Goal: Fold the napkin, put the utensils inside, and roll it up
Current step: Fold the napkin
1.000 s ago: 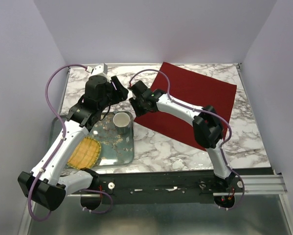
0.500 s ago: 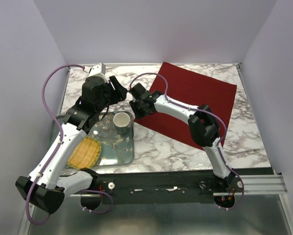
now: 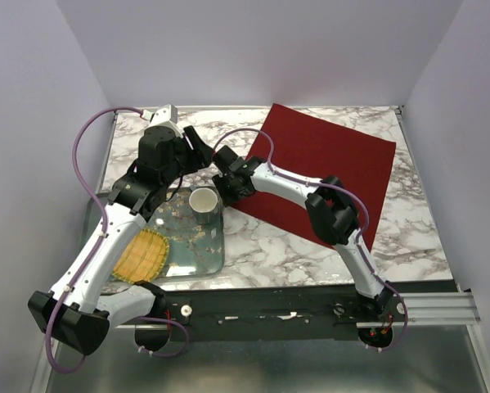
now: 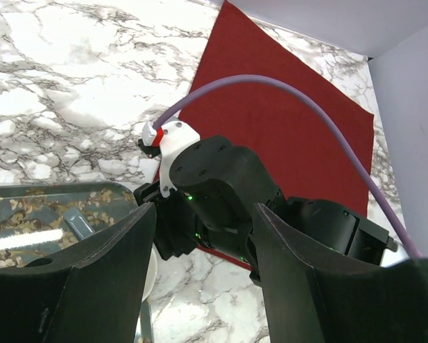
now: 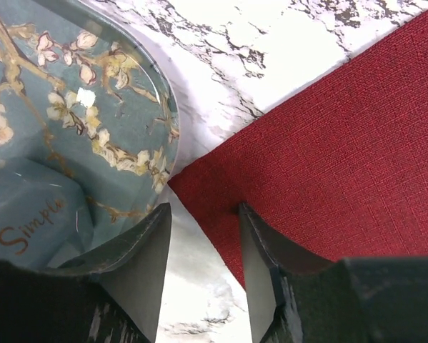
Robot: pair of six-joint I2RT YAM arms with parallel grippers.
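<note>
Right wrist view is cropping most of the napkin (image 5: 328, 143); you are seeing only its corner, lying flat between the spread fingers of the right gripper (image 5: 203, 214) and pointing at the tray (image 5: 128, 78). Your left gripper (image 4: 203, 211) is hovering spread, holding nothing.

Napkin (image 3: 326, 164) flat on table (image 3: 277, 246), upper right of frame. Tray (image 3: 197, 250) lower left, just beside napkin's left corner. Cup (image 3: 203, 201) in tray's upper right; mat (image 3: 142, 254) on its lower-left edge.
</note>
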